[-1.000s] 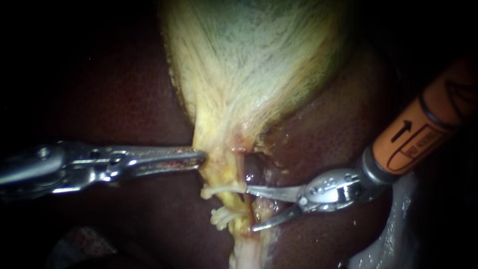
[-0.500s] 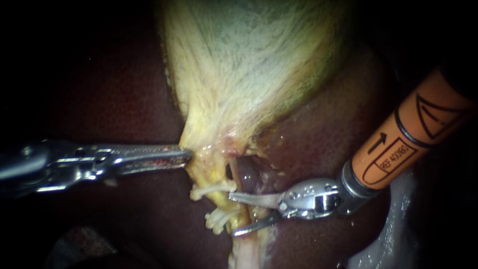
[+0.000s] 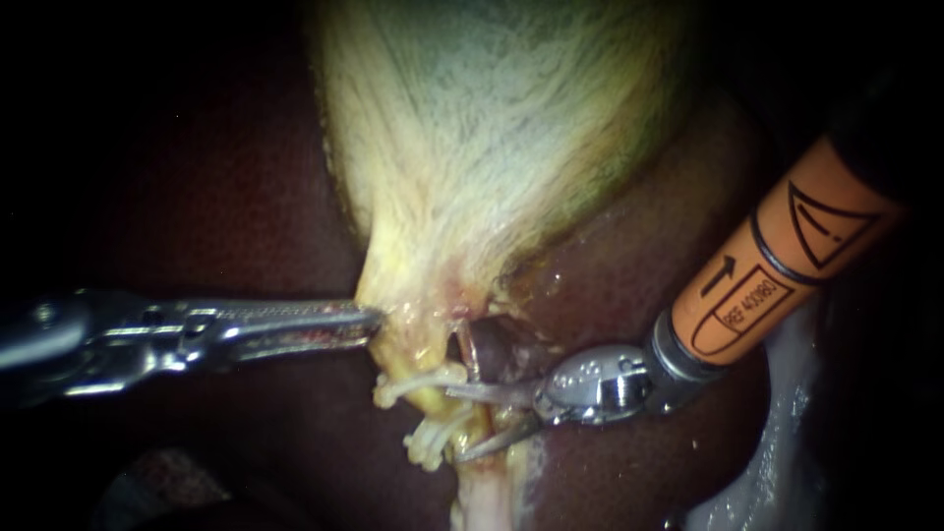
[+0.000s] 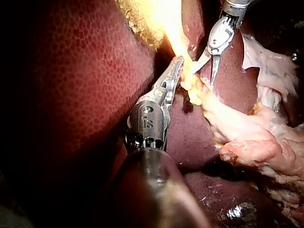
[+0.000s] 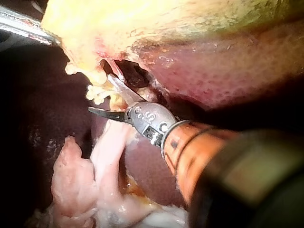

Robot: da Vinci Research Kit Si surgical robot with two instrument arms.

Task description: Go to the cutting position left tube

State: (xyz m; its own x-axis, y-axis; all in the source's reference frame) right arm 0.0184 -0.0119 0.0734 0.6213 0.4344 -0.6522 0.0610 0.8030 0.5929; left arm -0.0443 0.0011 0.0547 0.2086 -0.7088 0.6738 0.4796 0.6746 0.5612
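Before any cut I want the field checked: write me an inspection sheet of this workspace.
Surface: liver, dark red, beneath everything.
Job's things: tube running down from the gallbladder; two whitish clips on it.
Clutter: loose pale tissue beside the tube.
Instruments: left instrument shut on the gallbladder's lower edge; right instrument open, at the tube by the clips.
Cables: nothing seen.
Surroundings: darkness, and pale tissue at the lower right.

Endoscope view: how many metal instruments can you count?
2. The silver left instrument comes in from the left, tip at the neck of the pale yellow gallbladder. The orange-sleeved right instrument enters from the right, just below. None seems hidden.
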